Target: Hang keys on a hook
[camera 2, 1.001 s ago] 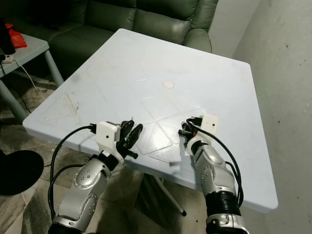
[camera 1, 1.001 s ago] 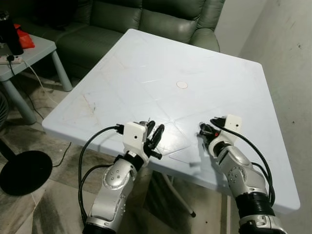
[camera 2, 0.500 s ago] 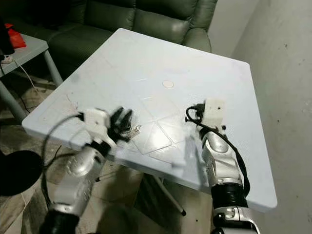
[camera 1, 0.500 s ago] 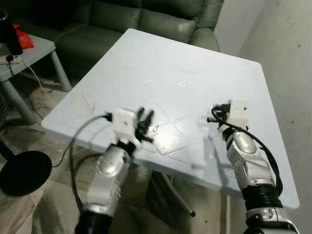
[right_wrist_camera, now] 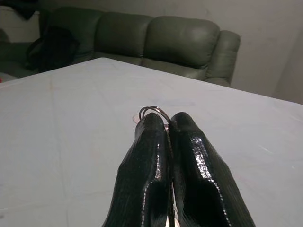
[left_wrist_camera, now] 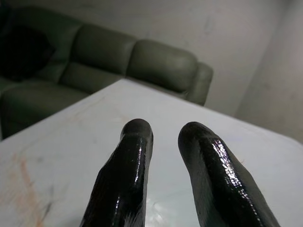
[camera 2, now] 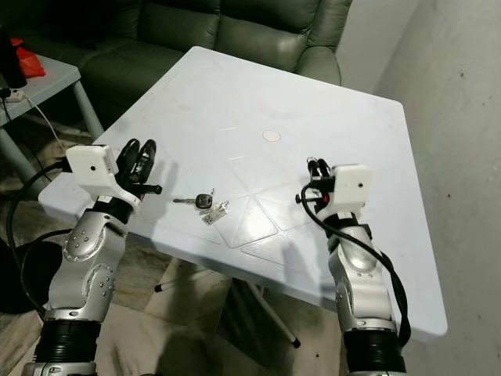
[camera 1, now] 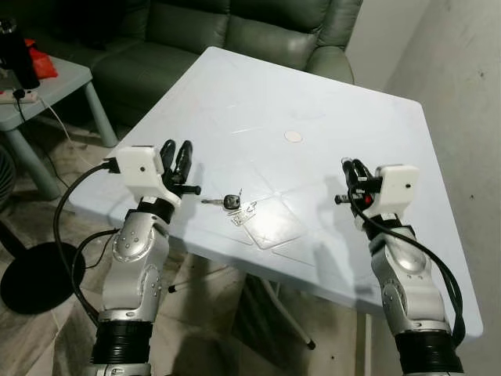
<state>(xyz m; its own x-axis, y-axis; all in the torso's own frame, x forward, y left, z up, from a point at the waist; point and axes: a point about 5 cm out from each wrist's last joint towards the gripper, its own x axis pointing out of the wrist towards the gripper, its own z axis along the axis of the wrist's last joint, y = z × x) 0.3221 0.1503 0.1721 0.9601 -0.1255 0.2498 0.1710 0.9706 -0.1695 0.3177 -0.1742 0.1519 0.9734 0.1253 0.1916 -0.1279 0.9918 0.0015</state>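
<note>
Keys (camera 1: 233,205) lie on the white table (camera 1: 258,102) near its front edge; left gripper (camera 1: 178,154) hovers beside them, fingers parted, while right gripper (right_wrist_camera: 163,124) pinches a half-hidden metal ring (right_wrist_camera: 153,111)

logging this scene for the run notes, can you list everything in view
table: one, white, before the robot
keys: one bunch with a black head, lying on the table near its front edge
round mark: one, pale, mid-table
key ring: one, metal, pinched at the right fingertips
sofa: one, dark green, behind the table
side table: one, pale, far left
left gripper: black fingers slightly apart, raised over the table's left edge
right gripper: black fingers closed, raised over the table's right
</note>
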